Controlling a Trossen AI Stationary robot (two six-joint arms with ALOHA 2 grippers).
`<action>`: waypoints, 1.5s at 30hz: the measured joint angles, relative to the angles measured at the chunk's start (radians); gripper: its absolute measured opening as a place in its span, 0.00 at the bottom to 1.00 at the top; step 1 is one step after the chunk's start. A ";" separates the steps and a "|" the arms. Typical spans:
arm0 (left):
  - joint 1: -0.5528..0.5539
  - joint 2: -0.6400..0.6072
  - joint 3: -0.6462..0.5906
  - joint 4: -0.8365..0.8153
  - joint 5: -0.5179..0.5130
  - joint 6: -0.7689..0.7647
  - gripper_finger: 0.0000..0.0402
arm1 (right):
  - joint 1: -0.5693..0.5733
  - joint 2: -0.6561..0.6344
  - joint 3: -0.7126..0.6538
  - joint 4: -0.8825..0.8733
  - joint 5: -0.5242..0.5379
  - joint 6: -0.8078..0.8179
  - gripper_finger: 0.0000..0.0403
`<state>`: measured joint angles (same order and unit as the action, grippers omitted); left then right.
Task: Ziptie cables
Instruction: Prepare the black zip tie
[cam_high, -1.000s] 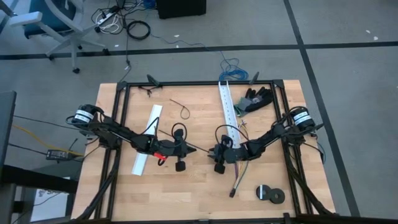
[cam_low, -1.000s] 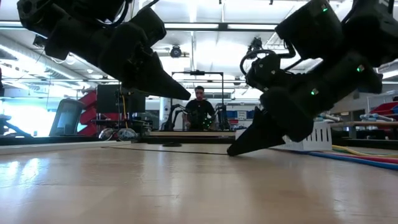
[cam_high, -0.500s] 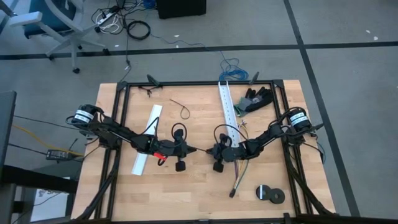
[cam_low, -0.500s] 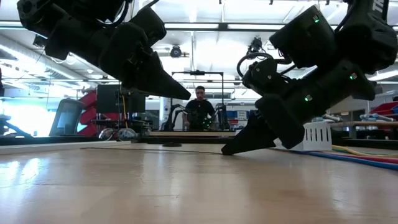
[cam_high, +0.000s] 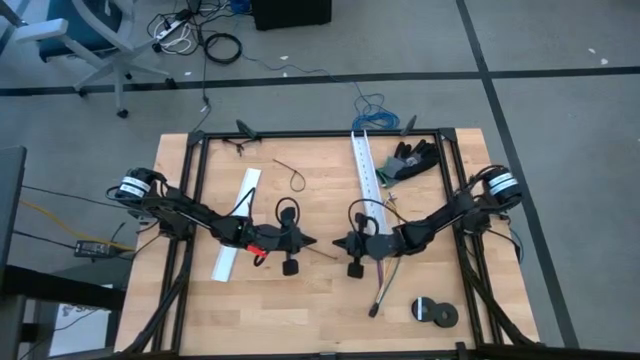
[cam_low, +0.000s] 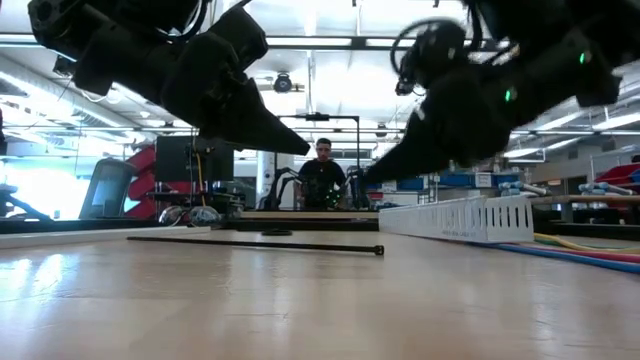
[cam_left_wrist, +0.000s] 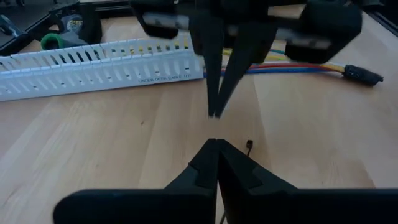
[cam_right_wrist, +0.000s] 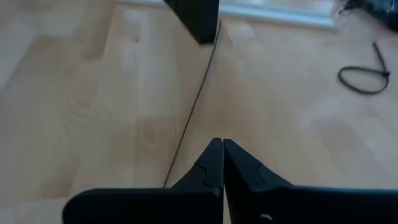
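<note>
A straight black ziptie (cam_low: 250, 244) lies flat on the table under both grippers; it also shows as a thin line in the right wrist view, ziptie (cam_right_wrist: 193, 112), with its head (cam_left_wrist: 249, 145) in the left wrist view. My left gripper (cam_high: 312, 241) and my right gripper (cam_high: 336, 241) hover shut above it at mid-table, tips almost facing, holding nothing. The cables (cam_high: 386, 272), coloured wires with a dark end (cam_left_wrist: 364, 76), lie on the table under my right arm. A looped ziptie (cam_high: 292, 178) lies toward the far edge.
One white slotted channel (cam_high: 366, 175) lies lengthwise right of centre, a plain flat white strip under my left arm. Black tape rolls (cam_high: 435, 312) sit near the front right, dark clutter (cam_high: 410, 160) at the far right. A person (cam_low: 321, 170) stands far behind the table.
My right gripper has lifted up off the table, where its tip was down at the straight ziptie's end, and rolled a little. The ziptie has stayed lying flat on the table.
</note>
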<state>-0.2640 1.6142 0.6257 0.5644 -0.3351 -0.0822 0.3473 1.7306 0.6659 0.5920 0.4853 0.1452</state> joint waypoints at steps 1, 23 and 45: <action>0.000 0.000 0.000 0.009 0.000 0.000 0.04 | 0.000 -0.024 0.000 -0.019 -0.002 0.001 0.01; 0.000 0.000 0.001 0.051 0.015 -0.060 0.04 | 0.006 0.097 0.002 -0.080 -0.210 0.218 0.21; -0.001 0.000 0.001 0.051 0.026 -0.061 0.04 | 0.014 0.115 0.001 0.017 -0.136 0.088 0.00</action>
<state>-0.2646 1.6146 0.6270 0.6152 -0.3096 -0.1430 0.3610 1.8460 0.6670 0.6085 0.3490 0.2327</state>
